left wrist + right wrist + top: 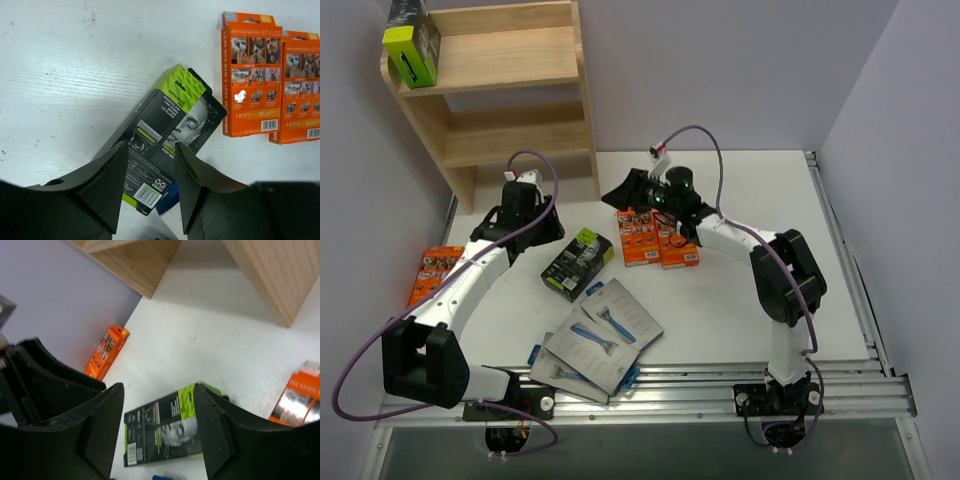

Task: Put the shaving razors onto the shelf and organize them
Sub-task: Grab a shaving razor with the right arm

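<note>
Bright, even light from overhead; the white table [750,290] carries only soft shadows. Glare whitens a spot on the left orange pack [251,75]. The right wrist view looks soft, the black box [165,427] slightly blurred.

A black cardboard razor box with a lime-green side [170,125] lay flat and diagonal on the white textured table [75,75]. Its barcode end lay clear of the dark fingers [107,185] of the left gripper [150,150], which stood apart in the air. A flat orange razor pack [251,75] lay at upper right, apart from the box, with a second orange pack [301,87] just beside it, cut by the frame edge. A small blue edge [167,197] showed at the box's near corner.
</note>
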Controlling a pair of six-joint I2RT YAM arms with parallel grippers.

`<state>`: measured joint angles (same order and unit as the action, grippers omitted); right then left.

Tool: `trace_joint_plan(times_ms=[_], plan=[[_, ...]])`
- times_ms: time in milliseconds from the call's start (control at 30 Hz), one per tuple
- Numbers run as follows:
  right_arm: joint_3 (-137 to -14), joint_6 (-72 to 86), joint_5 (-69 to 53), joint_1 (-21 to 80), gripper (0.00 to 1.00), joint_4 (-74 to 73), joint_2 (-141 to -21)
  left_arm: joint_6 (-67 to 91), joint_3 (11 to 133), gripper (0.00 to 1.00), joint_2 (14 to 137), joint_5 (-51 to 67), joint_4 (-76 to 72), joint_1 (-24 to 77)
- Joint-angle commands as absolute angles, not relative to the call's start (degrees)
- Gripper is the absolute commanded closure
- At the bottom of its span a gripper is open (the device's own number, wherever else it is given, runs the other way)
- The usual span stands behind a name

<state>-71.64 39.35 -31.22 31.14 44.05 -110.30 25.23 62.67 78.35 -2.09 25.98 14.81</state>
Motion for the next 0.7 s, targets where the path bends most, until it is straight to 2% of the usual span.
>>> trace_joint_plan(times_ms=[0,33,67,100,333,667], plan=[[-83.38,31.39,-30.84,30.32,0.48,24.90,-114.51,25.66,64.33,0.49,79.10,-3.96,28.38,14.50],[-85.67,30.77,-32.50,30.24,0.51,20.00,-115.91,25.75,64.60,0.49,79.97,-3.96,28.65,14.41],[-89.52,30.07,-32.95,30.06,0.62,17.60,-117.23,25.84,65.03,0.49,80.24,-3.87,28.91,14.41],[-91.04,28.32,-33.31,30.06,0.65,15.75,-119.33,25.84,65.21,0.49,80.68,-3.43,29.09,14.15],[-98.96,21.72,-36.56,29.71,0.67,2.47,-126.20,26.10,65.21,0.49,81.21,-1.15,28.65,13.54],[-101.07,16.35,-43.42,29.00,0.71,-2.64,-132.18,26.28,65.48,0.49,82.00,0.00,28.56,13.36]])
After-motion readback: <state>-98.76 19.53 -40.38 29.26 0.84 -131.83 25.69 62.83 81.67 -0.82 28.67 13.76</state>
